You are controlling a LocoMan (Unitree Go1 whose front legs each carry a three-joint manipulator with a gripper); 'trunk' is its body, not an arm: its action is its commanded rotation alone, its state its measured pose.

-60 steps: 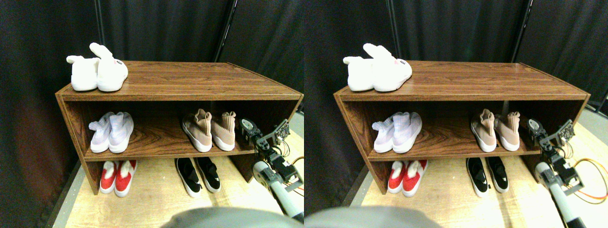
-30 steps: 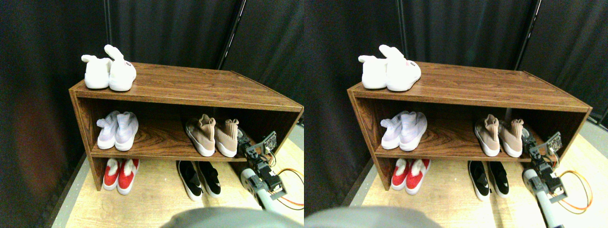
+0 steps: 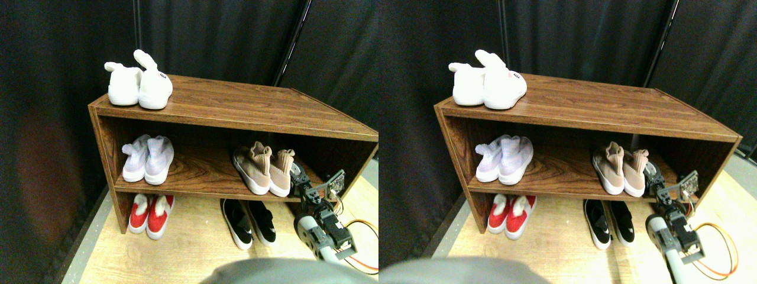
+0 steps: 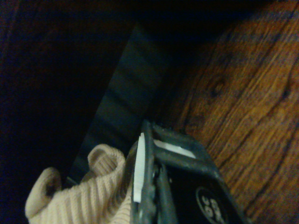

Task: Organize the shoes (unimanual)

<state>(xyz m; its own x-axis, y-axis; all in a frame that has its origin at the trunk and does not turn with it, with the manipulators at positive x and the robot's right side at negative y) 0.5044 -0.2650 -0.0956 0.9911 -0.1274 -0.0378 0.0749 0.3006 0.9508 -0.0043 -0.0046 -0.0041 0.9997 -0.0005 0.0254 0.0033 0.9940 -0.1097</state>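
Observation:
A pair of tan knit sneakers [image 3: 263, 170] stands on the right of the shelf's middle board [image 3: 201, 173], heels toward me. My right gripper [image 3: 297, 174] is inside that shelf level, right beside the outer tan sneaker. In the wrist view the dark jaw frame [image 4: 174, 173] lies against a tan knit sock collar [image 4: 88, 196], over the wood board [image 4: 243, 93]. A pair of black slip-ons [image 3: 248, 222] stands on the floor under the shelf, below the tan pair.
White bunny-ear slippers [image 3: 139, 83] sit on the shelf top at the left. Lavender sneakers [image 3: 148, 160] are on the middle board's left, red slippers [image 3: 148, 214] on the floor below. The shelf's right side wall [image 3: 355, 163] is close to my arm. An orange cable [image 3: 362, 227] trails behind it.
The camera has shifted. My right gripper has gone from outside the shelf's right end into the middle level, up beside the outer tan sneaker. That shoe has moved left, closer against the other tan one.

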